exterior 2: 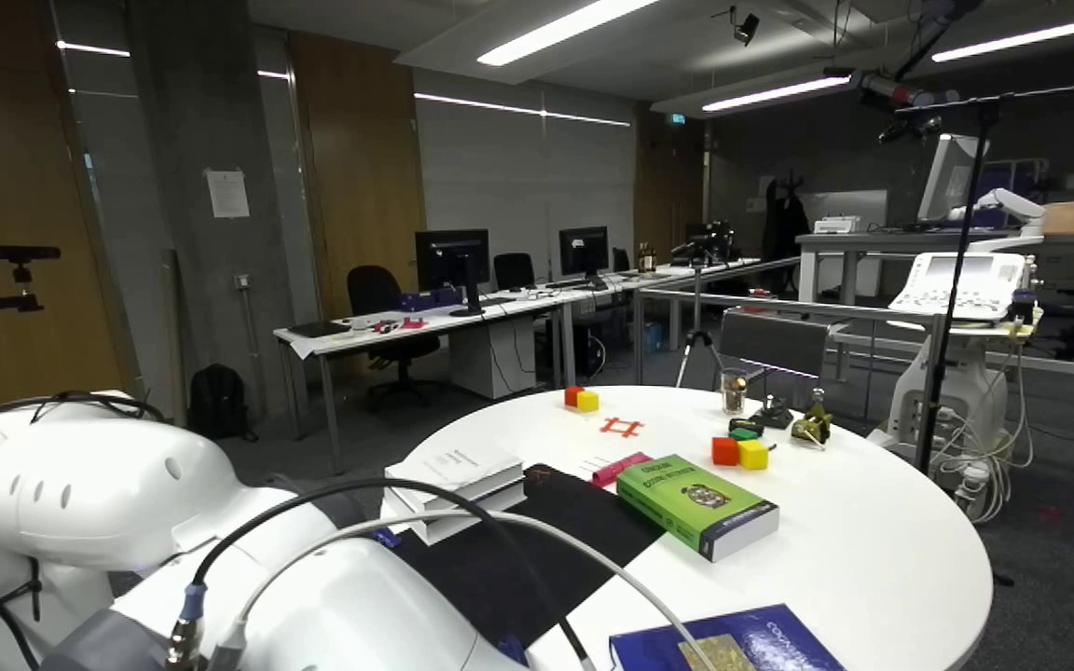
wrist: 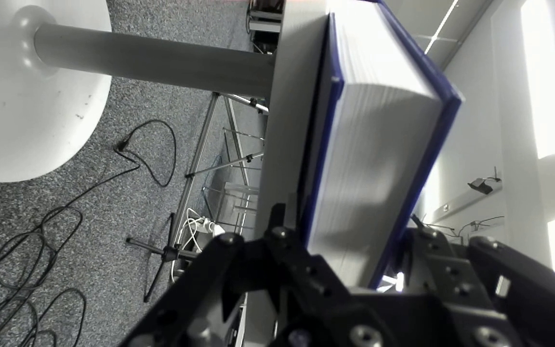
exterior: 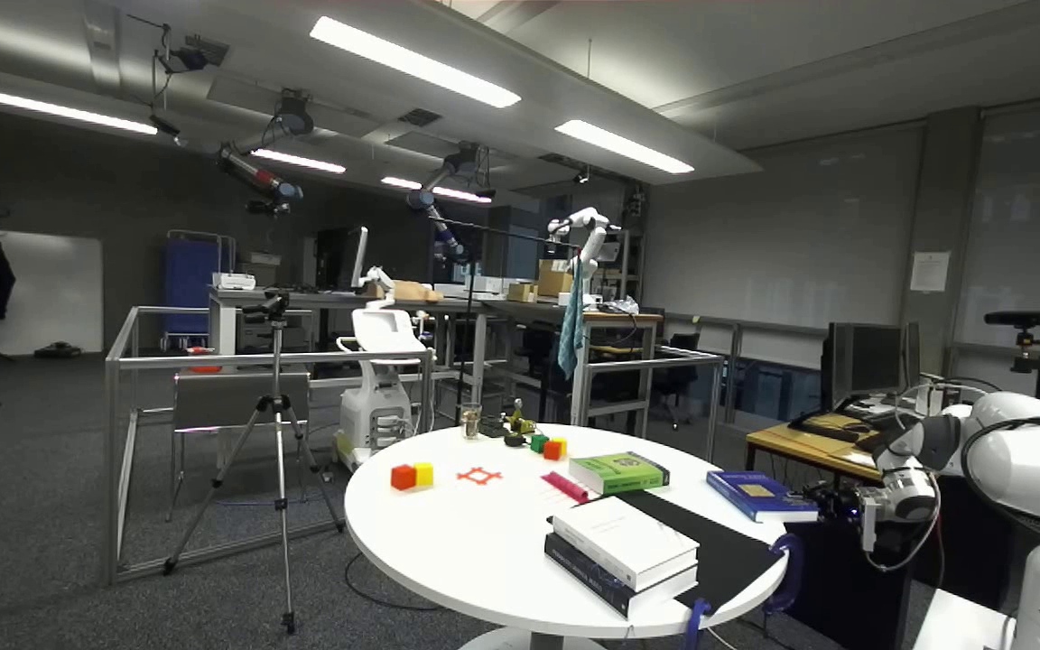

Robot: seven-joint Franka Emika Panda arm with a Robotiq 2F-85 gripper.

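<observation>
A thick blue hardcover book (exterior: 759, 496) lies flat near the edge of a round white table (exterior: 448, 542), its end on the gripper's side reaching the rim. Part of it shows at the bottom of an exterior view (exterior 2: 747, 626). My gripper (exterior: 822, 502) is at that end. In the wrist view the book's white page block (wrist: 364, 168) stands between the two fingers of the gripper (wrist: 346, 214), one finger by each cover. The fingers look close to the covers; whether they press on the book cannot be told. The table rim (wrist: 282, 144) runs beside the lower finger.
A green book (exterior: 619, 472) and a pile of two books (exterior: 624, 546) are close by, on or beside a black mat (exterior: 719, 542). A pink roll (exterior: 563, 487), coloured cubes (exterior: 403, 477) and an orange frame (exterior: 479, 475) lie farther off. A glass (exterior 2: 734, 391) stands at the far edge.
</observation>
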